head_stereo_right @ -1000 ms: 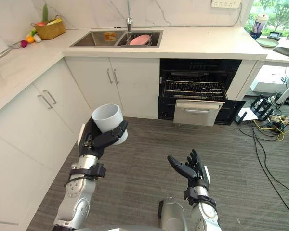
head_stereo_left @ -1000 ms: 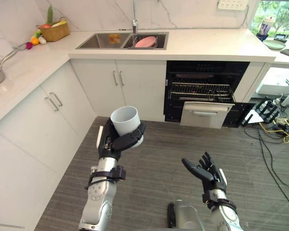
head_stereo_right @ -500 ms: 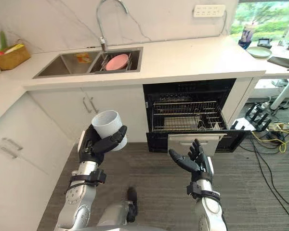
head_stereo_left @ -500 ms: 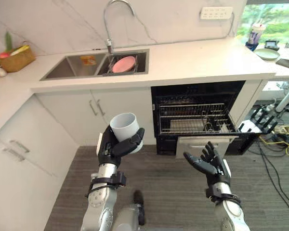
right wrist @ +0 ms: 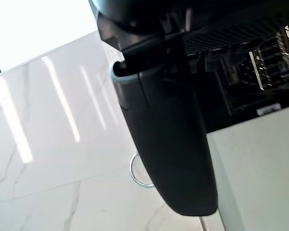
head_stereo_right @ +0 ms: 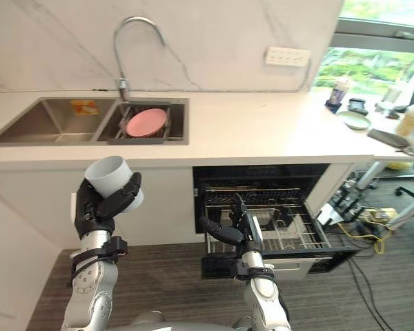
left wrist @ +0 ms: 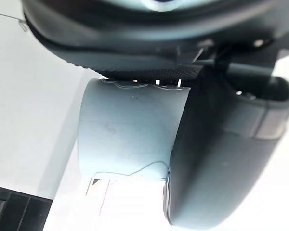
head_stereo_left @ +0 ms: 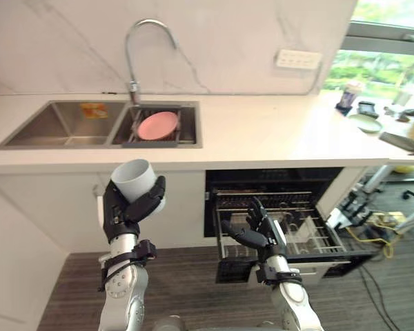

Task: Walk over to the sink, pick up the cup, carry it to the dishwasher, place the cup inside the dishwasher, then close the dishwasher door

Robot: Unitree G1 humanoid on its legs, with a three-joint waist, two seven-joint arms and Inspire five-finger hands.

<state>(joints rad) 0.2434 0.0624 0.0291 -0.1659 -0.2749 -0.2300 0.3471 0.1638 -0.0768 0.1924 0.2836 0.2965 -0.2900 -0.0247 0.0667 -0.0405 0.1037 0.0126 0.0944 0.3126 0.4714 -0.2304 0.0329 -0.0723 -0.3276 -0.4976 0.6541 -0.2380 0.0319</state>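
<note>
Cup (head_stereo_left: 132,182) gripped in left hand (head_stereo_left: 121,212), fingers curled round it, held up in front of the cabinet (head_stereo_left: 52,207) below the sink (head_stereo_left: 55,127). Right hand (head_stereo_left: 254,234) empty, fingers spread, just before the open dishwasher (head_stereo_left: 276,181) and its pulled-out rack (head_stereo_left: 307,231).
</note>
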